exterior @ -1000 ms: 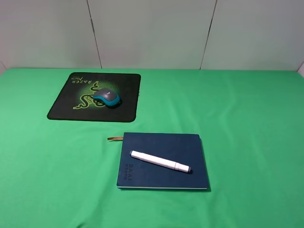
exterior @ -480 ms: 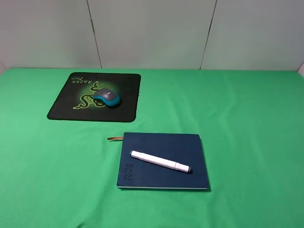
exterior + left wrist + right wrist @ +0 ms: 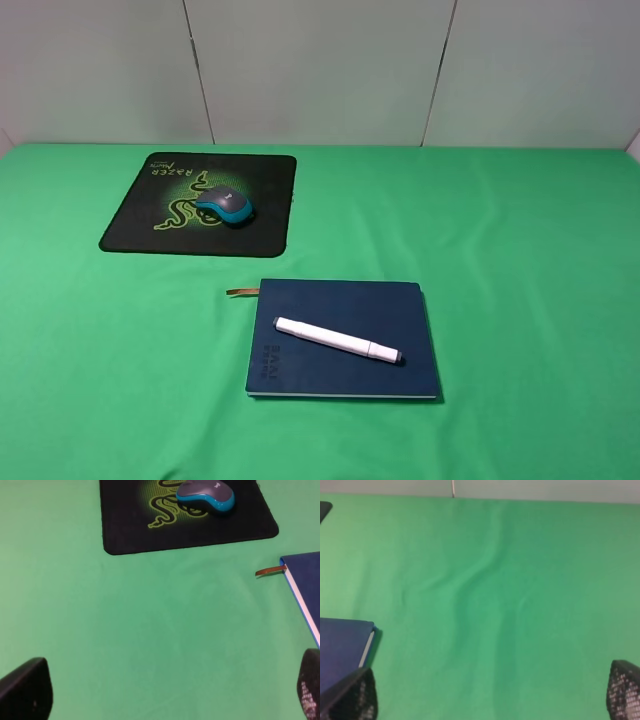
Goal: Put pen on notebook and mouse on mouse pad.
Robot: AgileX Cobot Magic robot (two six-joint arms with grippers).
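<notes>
The white pen point(image 3: 337, 340) lies slanted across the navy notebook point(image 3: 400, 320) near the table's front middle. Toward the back left, the teal and grey mouse point(image 3: 226, 205) rests on the black mouse pad point(image 3: 265, 200), over its green snake logo. No arm appears in the exterior high view. In the left wrist view my left gripper point(image 3: 167, 690) is open above bare cloth, with the mouse point(image 3: 206, 492), the mouse pad point(image 3: 130, 525) and a notebook point(image 3: 305, 575) edge ahead. My right gripper point(image 3: 487, 692) is open too, empty, a notebook point(image 3: 340, 645) corner beside it.
Green cloth point(image 3: 530, 250) covers the whole table, with soft wrinkles point(image 3: 470, 590) on its right side. White wall panels point(image 3: 320, 70) close off the back edge. A thin brown ribbon bookmark point(image 3: 241, 292) pokes out of the notebook's back left corner.
</notes>
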